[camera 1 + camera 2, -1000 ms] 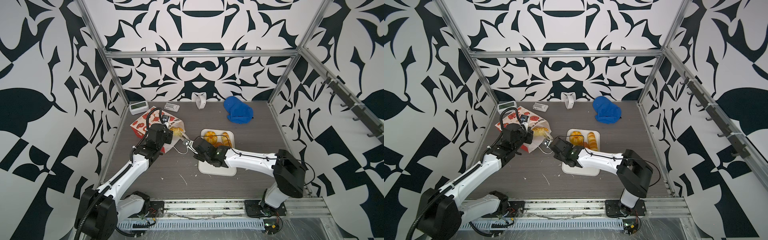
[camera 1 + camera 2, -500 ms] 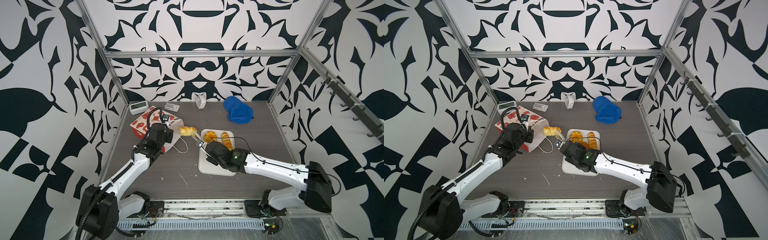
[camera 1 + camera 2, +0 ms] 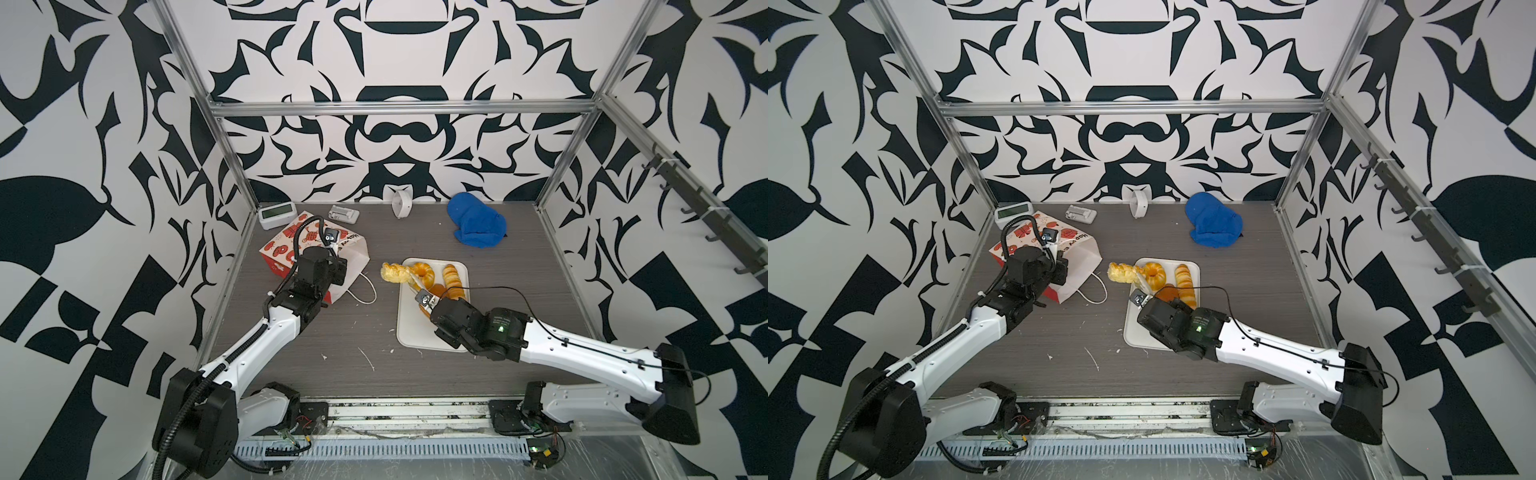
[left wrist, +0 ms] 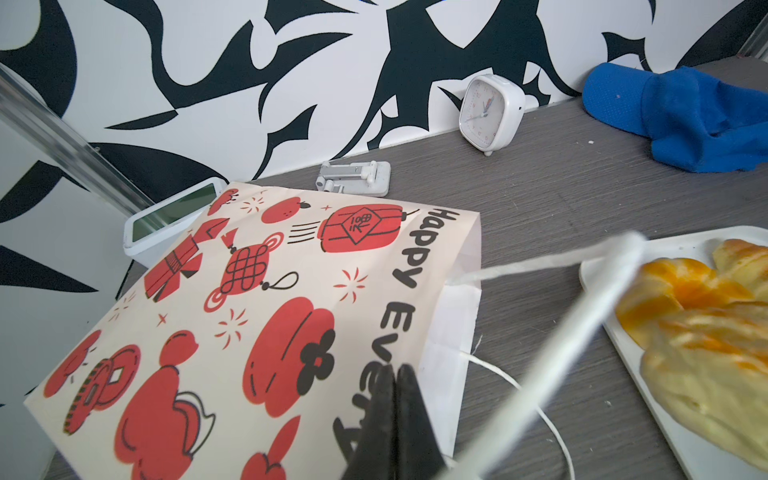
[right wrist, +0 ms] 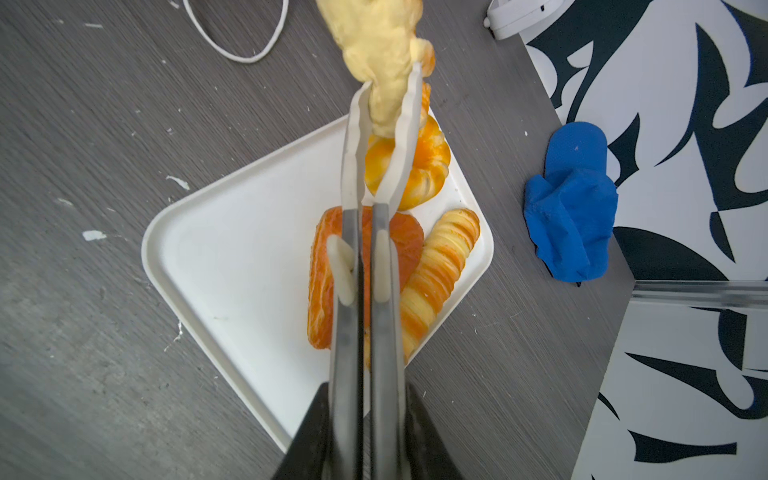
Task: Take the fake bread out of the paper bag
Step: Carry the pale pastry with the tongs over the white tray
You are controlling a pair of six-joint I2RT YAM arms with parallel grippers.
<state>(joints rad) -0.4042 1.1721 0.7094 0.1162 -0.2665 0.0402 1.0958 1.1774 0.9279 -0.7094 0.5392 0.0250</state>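
**Student:** Fake bread [image 3: 451,278], both top views: where does it lie?

**Tutor:** Three pieces rest on the white tray [image 3: 409,328]: a ring [image 3: 422,271], a croissant [image 3: 1183,278] and a diamond puff [image 3: 1169,293]. A fourth, the braided bun [image 3: 394,272], hangs at the tray's far left corner. It is pinched in tongs [image 3: 413,283] carried by the right claw [image 3: 430,307]. The paper bag [image 3: 355,259] lies on its side at the far left of the bench [image 3: 332,332], mouth toward the tray and apart from the bun.

**Student:** Left wrist view?

**Tutor:** The left claw [image 4: 395,399] has its jaws pressed together, tips over the bag's [image 4: 291,311] printed face near the mouth. A white cord handle [image 4: 540,262] crosses in front, blurred. Whether the claw pinches it cannot be told. The bun [image 4: 706,365] and the tray rim [image 4: 598,259] show at one edge.

**Student:** Right wrist view?

**Tutor:** The right claw [image 5: 365,424] is clamped narrow on the tongs' [image 5: 351,166] grey arms. Their white tips squeeze one end of the bun [image 5: 382,50], which sits past the tray's corner, over bare bench. Beneath the tongs, the ring [image 5: 428,166], puff [image 5: 322,291] and croissant [image 5: 440,270] lie clustered, touching, along one side of the tray [image 5: 232,257].
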